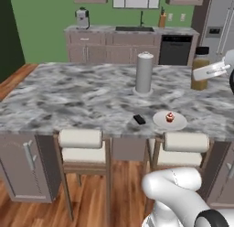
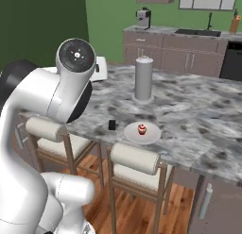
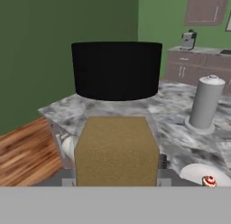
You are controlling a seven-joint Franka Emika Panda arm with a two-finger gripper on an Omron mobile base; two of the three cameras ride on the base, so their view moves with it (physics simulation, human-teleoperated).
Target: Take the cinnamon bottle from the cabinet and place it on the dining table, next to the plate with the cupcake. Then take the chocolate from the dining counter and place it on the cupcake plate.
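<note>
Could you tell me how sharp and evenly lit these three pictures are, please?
Left base view: flat even light, soft low-resolution edges, faint shadow under the paper-towel cylinder. Right base view: the same softness; the cupcake is blurry. Hand view: the cinnamon bottle looms close, its black cap featureless.

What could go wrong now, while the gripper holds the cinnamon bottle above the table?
1. The cinnamon bottle hangs above the dining table in the gripper; a slip might topple it.
2. The tall grey cylinder stands behind the plate; a low sweep could hit it.
3. Setting down too near may nudge the cupcake or chocolate.
</note>
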